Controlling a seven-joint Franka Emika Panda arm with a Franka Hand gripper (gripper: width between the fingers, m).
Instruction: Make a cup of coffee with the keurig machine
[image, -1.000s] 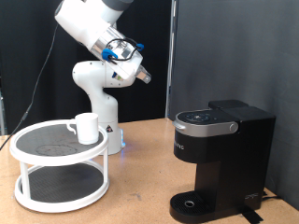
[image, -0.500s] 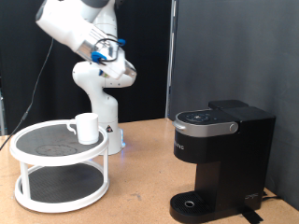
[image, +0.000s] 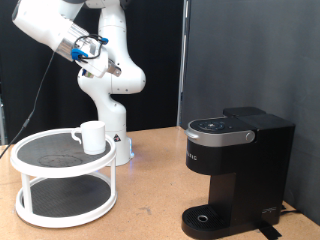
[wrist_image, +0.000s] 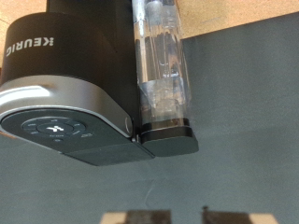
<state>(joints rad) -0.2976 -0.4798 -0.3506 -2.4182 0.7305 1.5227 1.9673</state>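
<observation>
The white arm reaches up toward 10 o'clock of the exterior view, and its gripper (image: 97, 68) hangs high in the air, well above the tray stand (image: 30, 196). Whether the claw is spread or closed cannot be told: the hand is small and turned in the exterior view, and the wrist view shows only slivers of the fingertips (wrist_image: 217, 213) at its edge. Nothing shows between them.

The cup (image: 92, 137), a short, smooth white ceramic cylinder, stands upright on the upper tier of the stand, near that tier's 3 o'clock rim. The stand is a round white two-level rack with dark, slightly mottled shelf surfaces and thin white posts. It sits on the brown wooden tabletop (image: 150, 190) at about 8 o'clock of the exterior view.

The keurig (image: 235, 170) stands at 4 o'clock, well apart from the stand. It is a boxy black plastic body with a rounded lid, shut, a glossy grey top panel with buttons, silver lettering down the front, and a round drip base.

In the wrist view the keurig (wrist_image: 70, 89) appears from above, with white KEURIG lettering, an oval grey button panel, and a clear, ribbed water tank (wrist_image: 161, 65) against its side.
</observation>
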